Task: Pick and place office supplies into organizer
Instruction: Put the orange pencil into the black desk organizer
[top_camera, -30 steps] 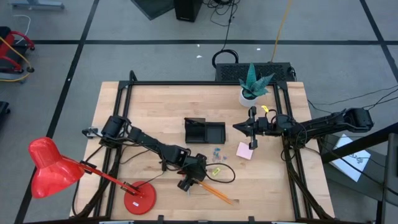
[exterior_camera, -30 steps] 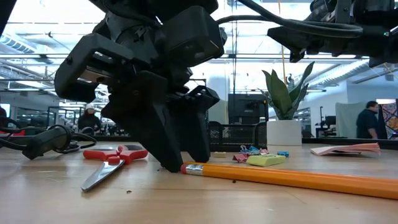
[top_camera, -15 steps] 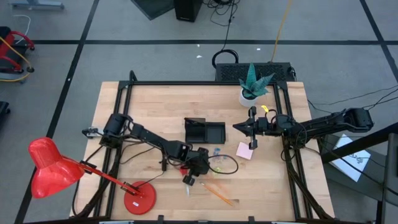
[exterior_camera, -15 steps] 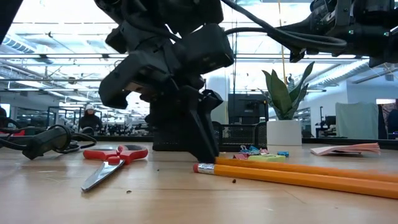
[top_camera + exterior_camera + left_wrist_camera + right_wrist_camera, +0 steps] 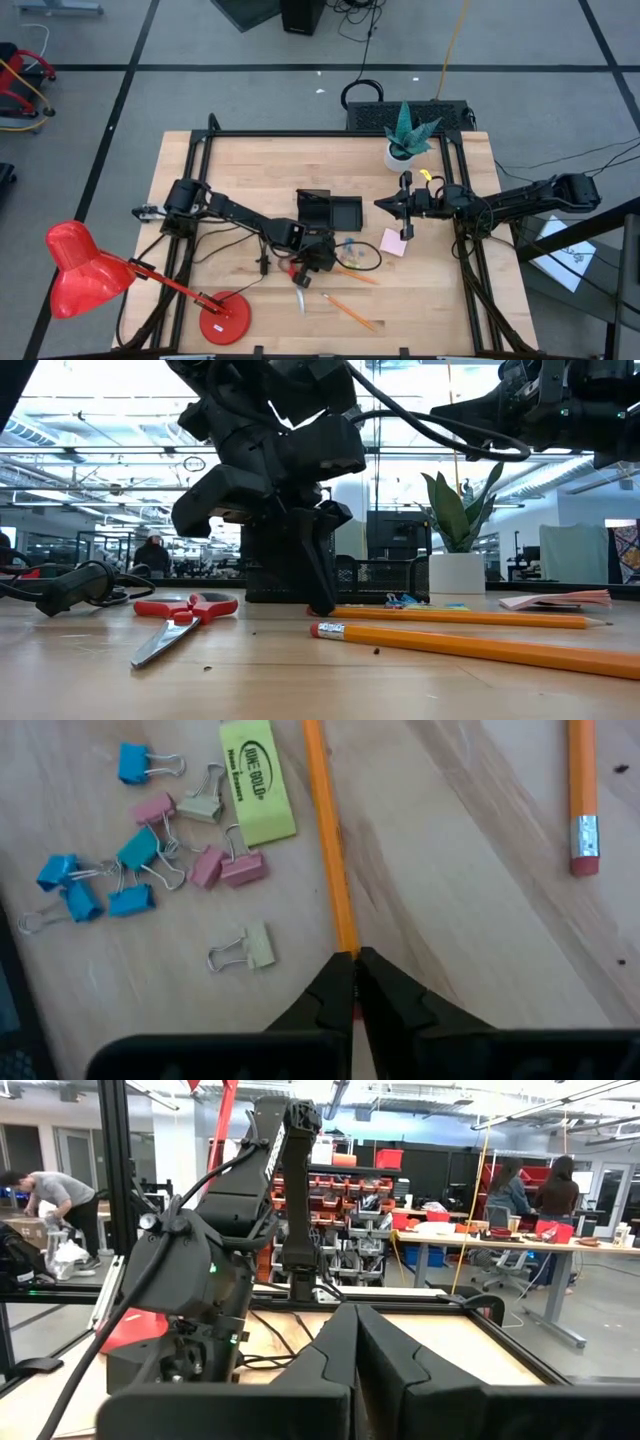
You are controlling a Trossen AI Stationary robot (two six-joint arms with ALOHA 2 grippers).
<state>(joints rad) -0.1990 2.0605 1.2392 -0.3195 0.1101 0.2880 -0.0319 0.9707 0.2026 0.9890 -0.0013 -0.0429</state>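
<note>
Since one second ago, the left gripper (image 5: 320, 258) is being seen in a new spot. Back then it was being held half open, low on the table, well in front of the organizer (image 5: 330, 212). Now it is being held just in front of the organizer, and its two fingers are being pressed shut on the end of the held pencil (image 5: 325, 830). So the pencil is likely being slid away from the other one, and the trip to the organizer is not being made yet.

Going from left to right: the red scissors (image 5: 185, 615) are being left flat on the wood, in front of the organizer and a bit to its left. The held pencil is being kept low, nearly flat on the wood, with its long orange body pointing away to the right. Little clips (image 5: 140, 850) and the yellow eraser (image 5: 258, 782) are being left in a loose heap beside it. The other pencil (image 5: 348, 312) is being left farther in front of the organizer. The pink pad (image 5: 393, 243) is being left to the organizer's right. The right gripper (image 5: 382, 204) is being held shut and empty above the table, right of the organizer.
</note>
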